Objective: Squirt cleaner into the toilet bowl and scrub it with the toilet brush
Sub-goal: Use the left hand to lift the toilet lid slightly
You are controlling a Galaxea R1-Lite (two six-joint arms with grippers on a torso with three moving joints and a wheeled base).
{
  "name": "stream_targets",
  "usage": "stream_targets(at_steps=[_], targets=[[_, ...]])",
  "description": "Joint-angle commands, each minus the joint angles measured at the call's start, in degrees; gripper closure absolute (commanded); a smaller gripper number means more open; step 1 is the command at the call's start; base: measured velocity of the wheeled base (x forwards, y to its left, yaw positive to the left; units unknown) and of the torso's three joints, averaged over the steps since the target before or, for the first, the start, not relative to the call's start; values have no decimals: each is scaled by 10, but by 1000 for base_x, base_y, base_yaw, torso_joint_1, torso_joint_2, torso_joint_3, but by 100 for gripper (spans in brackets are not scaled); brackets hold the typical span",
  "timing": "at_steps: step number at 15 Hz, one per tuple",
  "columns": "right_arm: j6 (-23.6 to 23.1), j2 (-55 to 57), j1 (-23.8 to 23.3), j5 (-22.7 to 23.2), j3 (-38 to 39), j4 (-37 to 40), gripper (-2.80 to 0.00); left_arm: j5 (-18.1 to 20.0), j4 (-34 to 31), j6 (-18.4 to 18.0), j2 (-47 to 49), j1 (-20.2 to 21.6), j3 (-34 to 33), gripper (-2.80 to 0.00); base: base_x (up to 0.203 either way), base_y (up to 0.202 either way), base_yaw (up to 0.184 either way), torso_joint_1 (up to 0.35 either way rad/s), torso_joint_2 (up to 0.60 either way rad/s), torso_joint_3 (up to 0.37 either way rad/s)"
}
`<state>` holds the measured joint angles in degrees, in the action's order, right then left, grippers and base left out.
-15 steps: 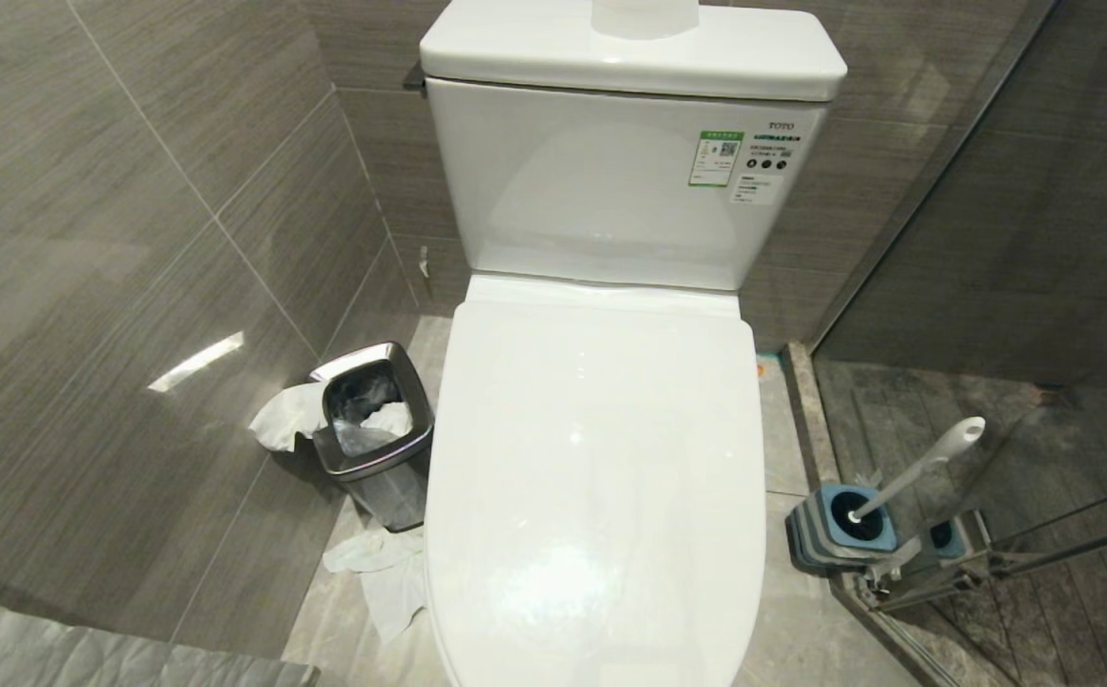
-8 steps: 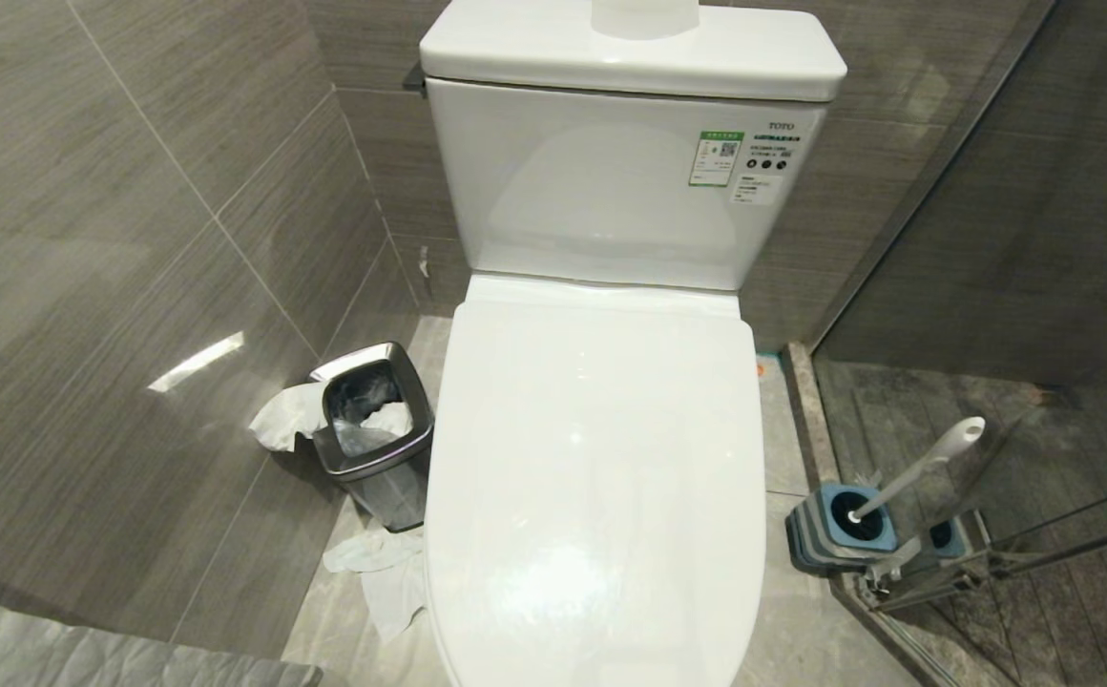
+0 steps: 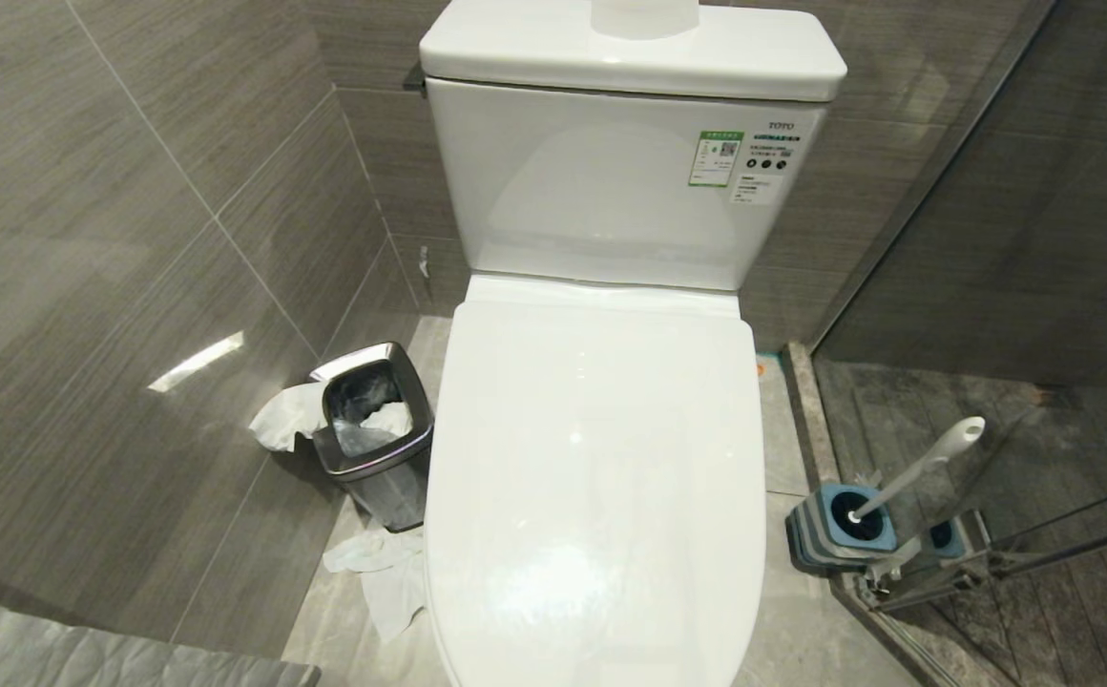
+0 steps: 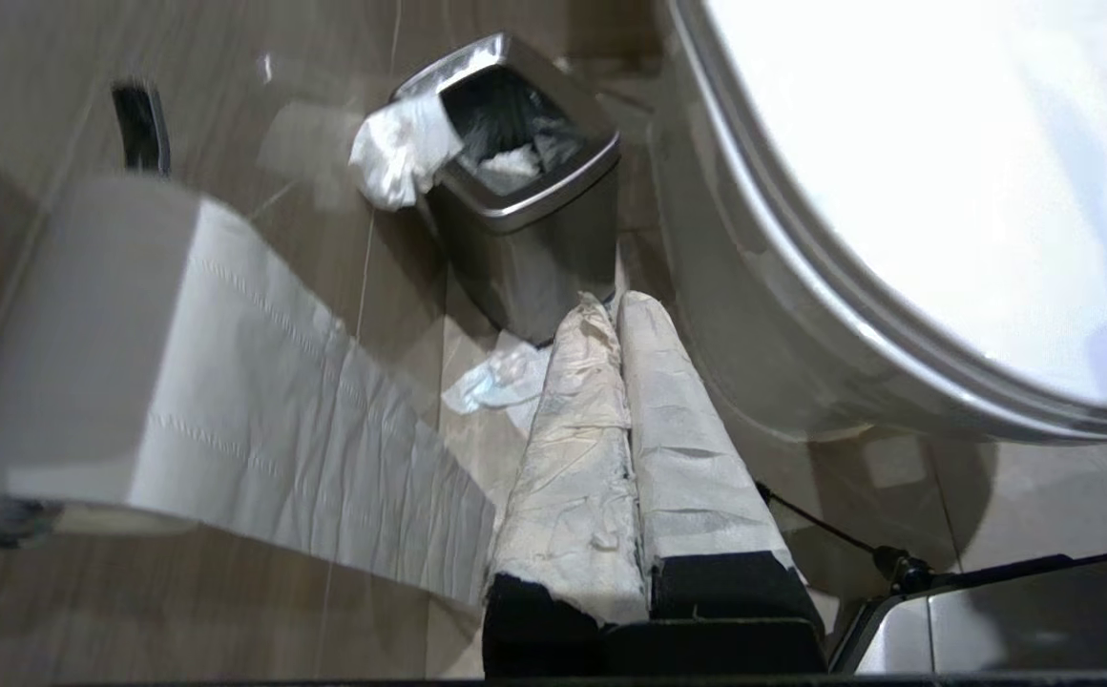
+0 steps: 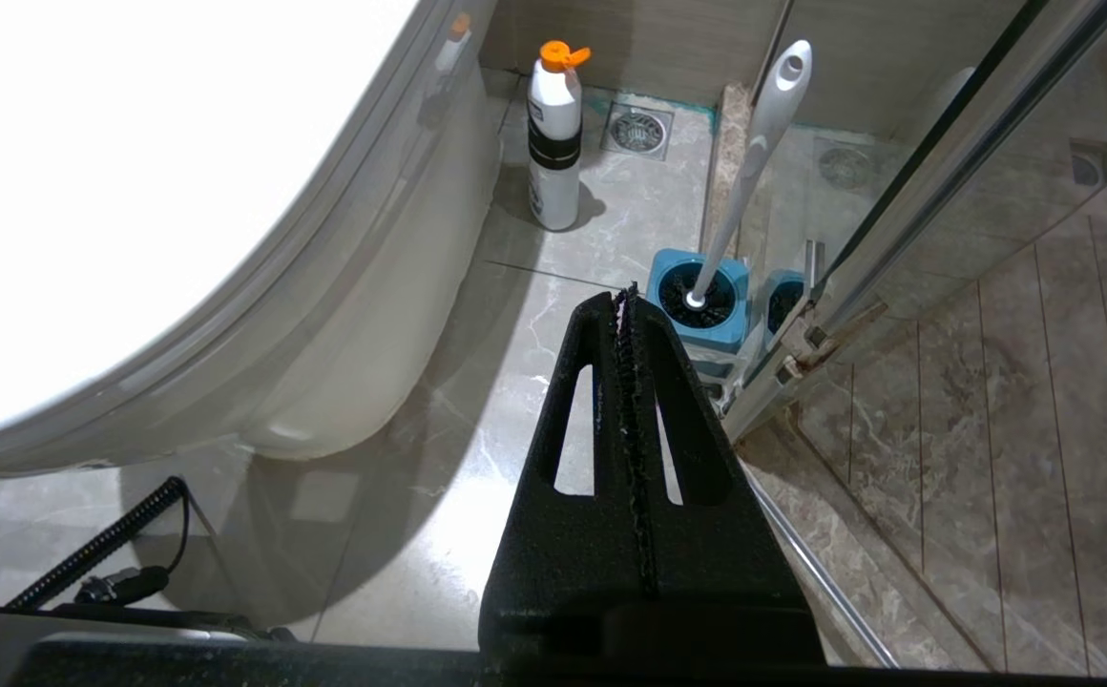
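Observation:
The white toilet bowl [image 3: 601, 448] stands in the middle with its lid down, so the basin is hidden. A bottle of cleaner shows. The toilet brush [image 3: 926, 463] leans in its blue-and-grey holder [image 3: 845, 525] on the floor to the toilet's right. Neither arm is in the head view. My left gripper [image 4: 606, 303], its fingers wrapped in white paper, is shut and empty low beside the toilet's left flank. My right gripper [image 5: 625, 291] is shut and empty above the floor, pointing toward the brush [image 5: 754, 153] and holder [image 5: 701, 301].
A white bottle with an orange cap [image 5: 553, 134] stands on the floor by the toilet's right side. A steel waste bin [image 3: 372, 429] with tissue sits left of the toilet. A toilet roll [image 4: 86, 334] hangs on the left wall. The glass shower door [image 3: 992, 286] borders the right.

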<state>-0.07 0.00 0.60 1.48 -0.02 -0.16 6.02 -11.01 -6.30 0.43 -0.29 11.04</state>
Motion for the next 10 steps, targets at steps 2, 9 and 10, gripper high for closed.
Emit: stream_targets(at_steps=[2,9,10], targets=[[0,0,0,0,0,0,0,9,-27,-5,32,0,55,0,0,0,0,0,0,0],[0,0,0,0,0,0,0,8,-21,-28,137,0,118,0,0,0,0,0,0,0],[0,0,0,0,0,0,0,8,-18,-29,161,0,133,0,0,0,0,0,0,0]])
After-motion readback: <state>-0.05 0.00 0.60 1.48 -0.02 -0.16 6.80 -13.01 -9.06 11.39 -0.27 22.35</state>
